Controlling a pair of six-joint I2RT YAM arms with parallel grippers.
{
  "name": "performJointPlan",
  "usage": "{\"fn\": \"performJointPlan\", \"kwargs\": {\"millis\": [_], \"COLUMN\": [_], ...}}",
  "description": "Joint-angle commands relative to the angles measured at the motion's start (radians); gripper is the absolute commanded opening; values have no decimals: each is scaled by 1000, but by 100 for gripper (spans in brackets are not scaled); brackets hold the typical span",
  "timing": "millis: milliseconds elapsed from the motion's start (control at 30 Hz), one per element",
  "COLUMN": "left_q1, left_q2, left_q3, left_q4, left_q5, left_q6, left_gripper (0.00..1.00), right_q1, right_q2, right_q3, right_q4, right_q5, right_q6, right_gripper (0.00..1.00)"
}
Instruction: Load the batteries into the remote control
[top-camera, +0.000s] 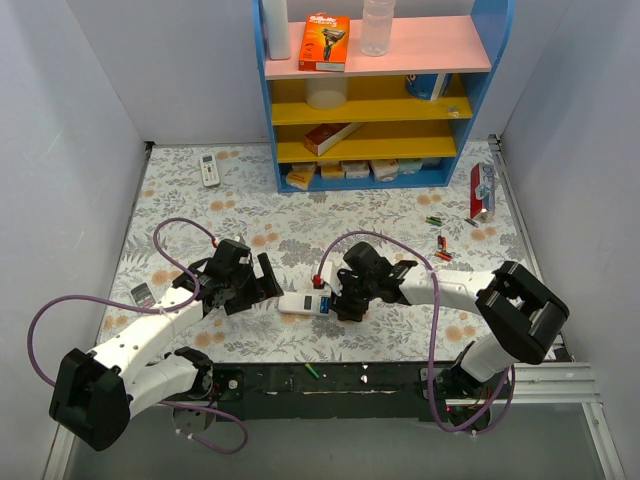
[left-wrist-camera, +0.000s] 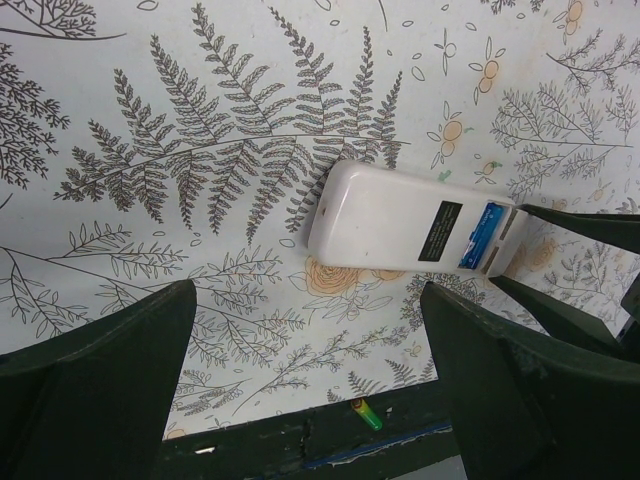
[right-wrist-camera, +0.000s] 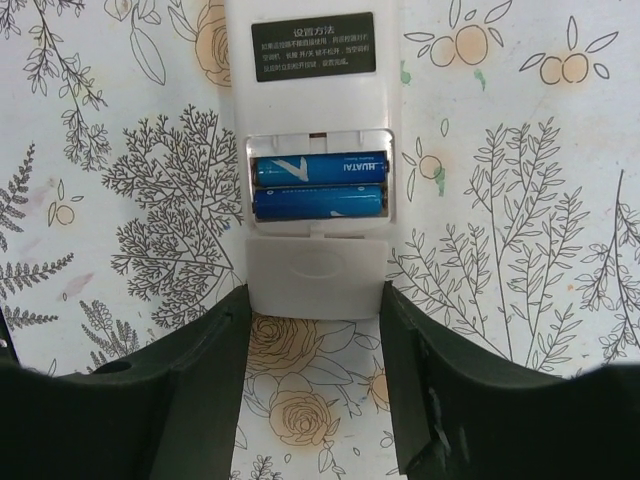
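The remote control (top-camera: 303, 303) lies back-up on the floral mat, with a black label and its recess open. Two blue batteries (right-wrist-camera: 320, 185) lie side by side in the recess and also show in the left wrist view (left-wrist-camera: 478, 235). The white battery cover (right-wrist-camera: 317, 265) sits slid partly off the remote's (right-wrist-camera: 315, 105) end. My right gripper (right-wrist-camera: 315, 295) is closed to the cover's width, its fingers (right-wrist-camera: 225, 340) against the cover's end corners. My left gripper (left-wrist-camera: 308, 300) is wide open and empty, just short of the remote's (left-wrist-camera: 390, 225) other end. Loose batteries (top-camera: 441, 245) lie far right.
A green battery (top-camera: 312, 371) lies on the black strip at the table's near edge and shows in the left wrist view (left-wrist-camera: 366, 413). A white remote (top-camera: 209, 168) lies back left. A blue shelf unit (top-camera: 370, 100) stands at the back. A small grey object (top-camera: 142, 294) lies at left.
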Motion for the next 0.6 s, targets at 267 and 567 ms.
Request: {"fn": "performJointPlan", "kwargs": {"millis": [267,567], "left_q1": [-3,-3], "left_q2": [0,17], "left_q3": [33,16], "left_q4": [1,28], "left_q5": [-7,-7], "left_q6": [2,-2], "left_gripper": [96,97], "right_q1": [-2,10], "right_q2": [3,57], "right_q3": [124,257], "right_q4": [-167,-279], "right_q5": [10,51], "right_q6": [-36,-68], "right_gripper": [38,39]}}
